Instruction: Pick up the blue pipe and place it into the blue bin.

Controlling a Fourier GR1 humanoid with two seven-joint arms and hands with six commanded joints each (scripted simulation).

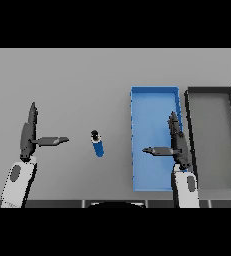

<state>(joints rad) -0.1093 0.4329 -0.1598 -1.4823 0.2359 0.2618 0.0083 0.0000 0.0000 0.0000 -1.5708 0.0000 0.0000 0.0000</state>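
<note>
Two bins stood at the right of the frame: the blue bin [154, 100] and, just to its right, a dark bin [210, 91] cut off by the edge. Over the blue bin's right rim, the right hand [176, 142] was open, fingers straight. At centre left, the left hand [29, 135] was open too. Between them, the blue pipe [97, 144] lay on the grey table [62, 75], its long axis nearly vertical, dark end toward the upper left.

I have a single head view, looking steeply down onto the grey table [87, 75] from above its near edge, wide enough to span the whole workspace.
</note>
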